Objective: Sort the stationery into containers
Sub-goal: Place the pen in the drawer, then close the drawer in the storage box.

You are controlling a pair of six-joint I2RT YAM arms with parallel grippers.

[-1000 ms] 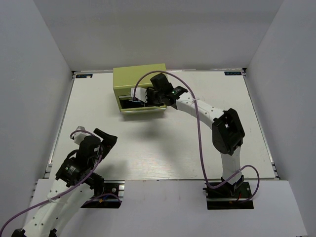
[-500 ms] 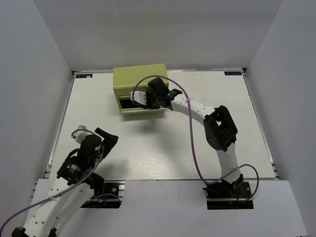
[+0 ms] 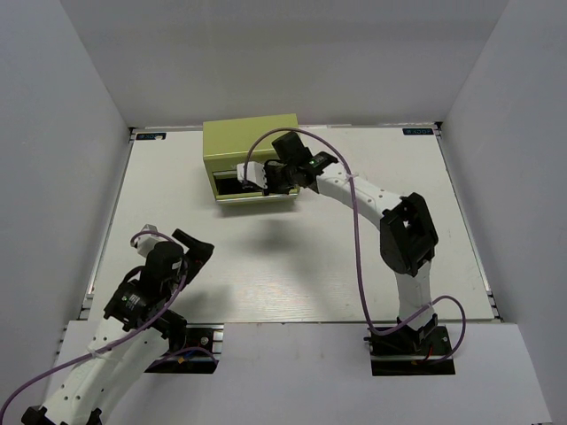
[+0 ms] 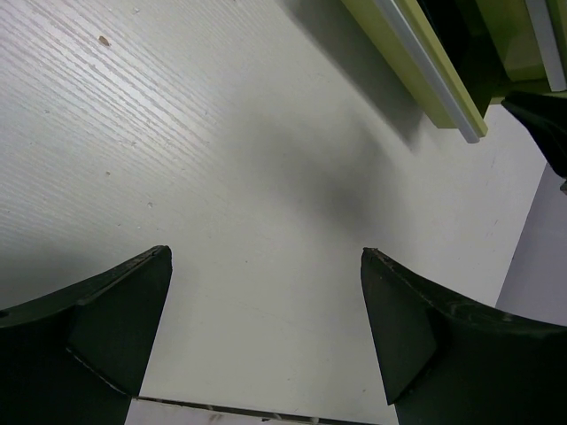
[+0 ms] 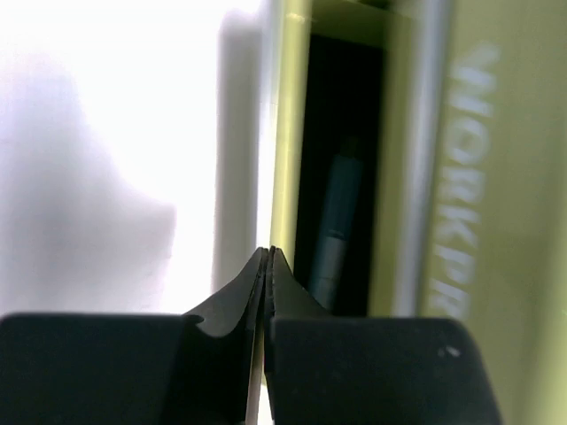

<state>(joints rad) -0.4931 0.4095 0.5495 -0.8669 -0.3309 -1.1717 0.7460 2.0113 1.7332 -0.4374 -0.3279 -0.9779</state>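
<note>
1. White walls close in on a white bench on the left, far and right sides.
2. At the far edge, left of the middle, stands an olive yellow-green metal tool chest. Its front faces the near edge.
3. One drawer of the chest stands pulled out toward the near edge, with a dark gap showing behind its front panel. Whether it is the upper or the lower drawer cannot be told.
4. The right arm reaches from its base at the near edge across to the far edge, and the right gripper sits at the chest's front over the pulled-out drawer.
5. In the right wrist view the right gripper is closed, its two black fingers pressed flat together. Their tips meet the top edge of the drawer's front panel, but whether the panel is pinched between them cannot be told.
6. Inside the dark drawer, just beside those fingertips, lies a light-blue marker pen, blurred and lengthwise along the drawer.
7. Pale lettering runs along the chest's face next to the drawer opening.
8. The left gripper hangs near the near-left corner, well apart from the chest.
9. Seen from the left wrist, the left gripper is spread wide with nothing between its fingers, over bare bench. The chest's drawer edge shows far ahead of it.
10. No other pens can be made out in any view.
</note>
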